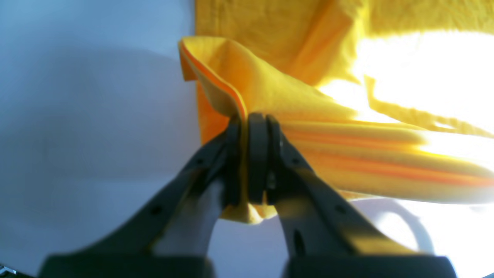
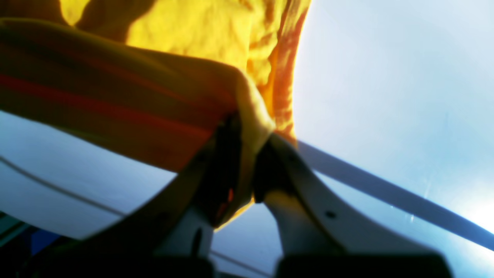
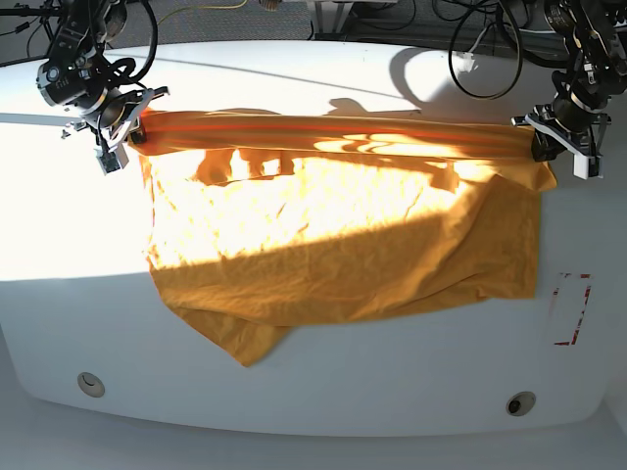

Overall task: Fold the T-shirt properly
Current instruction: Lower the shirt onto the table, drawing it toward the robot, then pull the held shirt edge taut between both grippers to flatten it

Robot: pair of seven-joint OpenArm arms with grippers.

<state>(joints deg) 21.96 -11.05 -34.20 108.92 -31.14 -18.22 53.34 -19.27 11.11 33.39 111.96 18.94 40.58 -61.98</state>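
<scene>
The orange-yellow T-shirt [image 3: 333, 235] hangs stretched between both arms, its upper edge pulled taut well above the white table [image 3: 392, 372] while the lower part lies on the tabletop, one corner drooping at the front left. My left gripper [image 1: 247, 162] is shut on a bunched corner of the T-shirt [image 1: 270, 92]; in the base view this left gripper [image 3: 537, 137] is at the right. My right gripper [image 2: 247, 166] is shut on the opposite corner of the T-shirt [image 2: 193, 34], seen at the left in the base view as the right gripper [image 3: 132, 132].
Sunlight falls in a bright patch across the cloth and the table's left side. A red rectangle outline [image 3: 571, 308] is marked on the table at the right. Two round holes [image 3: 90, 383] [image 3: 520, 402] sit near the front edge. Cables lie behind the table.
</scene>
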